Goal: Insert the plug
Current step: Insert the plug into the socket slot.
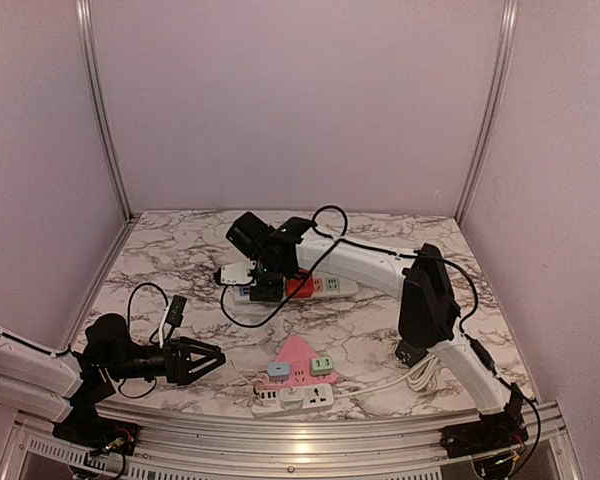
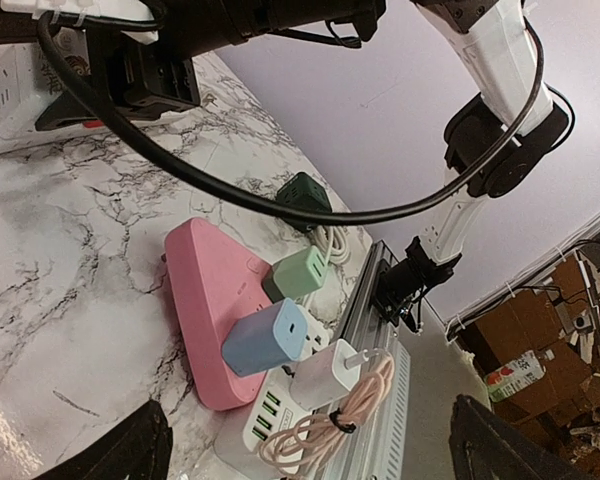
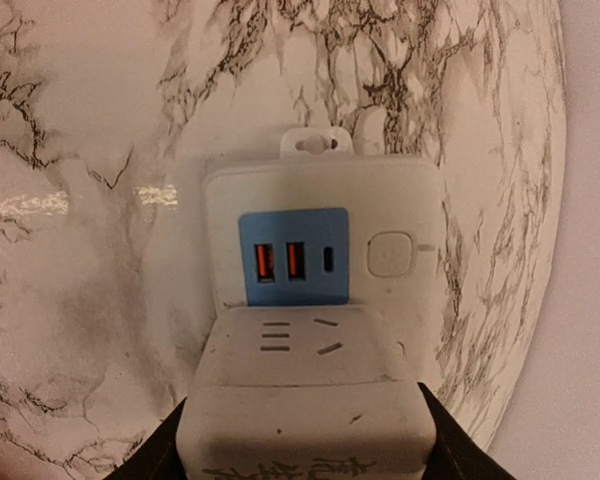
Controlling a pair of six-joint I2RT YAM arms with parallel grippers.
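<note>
The plug (image 3: 305, 400) is a chunky white adapter cube with socket slots on its upper face. My right gripper (image 3: 305, 445) is opening around it, one black finger at each side. The cube sits at the end of a white power strip (image 3: 320, 190), just below the strip's blue USB panel (image 3: 293, 257) and round button (image 3: 390, 254); its prongs are hidden. In the top view the right gripper (image 1: 265, 275) reaches over that power strip (image 1: 330, 286) at the table's middle. My left gripper (image 1: 205, 358) hangs open at the front left, holding nothing.
A pink triangular strip (image 2: 205, 290) carries a blue adapter (image 2: 265, 337) and a green adapter (image 2: 302, 272). A white charger (image 2: 325, 375) with a coiled pink cable sits on a white USB strip (image 1: 295, 398). A dark green plug lies at the front right. A black cable (image 1: 245, 318) loops under the right arm.
</note>
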